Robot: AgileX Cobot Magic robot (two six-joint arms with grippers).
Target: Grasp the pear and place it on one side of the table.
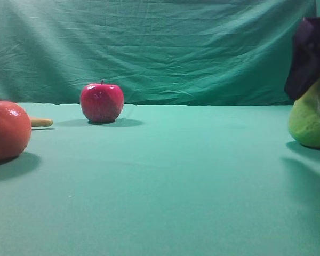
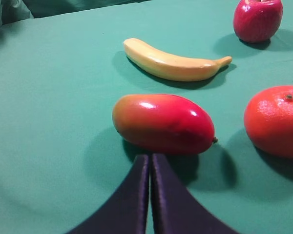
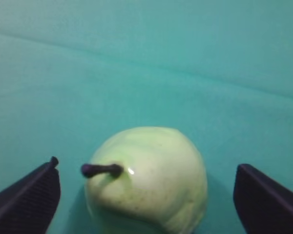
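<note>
Two grippers are on my feeds. My right gripper [image 3: 146, 195] is spread wide, one finger [image 3: 27, 202] at each lower corner of its wrist view, and the pear [image 3: 151, 187] sits between them, touching neither that I can see. Its dark stem [image 3: 101, 169] points toward the left finger. On the high view the pear [image 1: 312, 120] rests on the table [image 1: 176, 186] at the far right edge, partly cut off by the frame, with the dark gripper body just above it, seemingly over its top.

My left gripper [image 2: 150, 161] is closed on nothing, its two dark fingers pressed together with only a thin seam between. It points at a red-and-yellow mango [image 2: 163, 123] lying just beyond the tips; whether they touch it I cannot tell. Farther back lies a banana [image 2: 173, 61], an apple [image 2: 258, 18] is at the upper right, and a tomato [image 2: 276, 119] sits to the mango's right.

From the high view the apple [image 1: 101, 101] stands near the backdrop [image 1: 160, 48], well apart from the pear, the tomato [image 1: 8, 130] at the left edge
</note>
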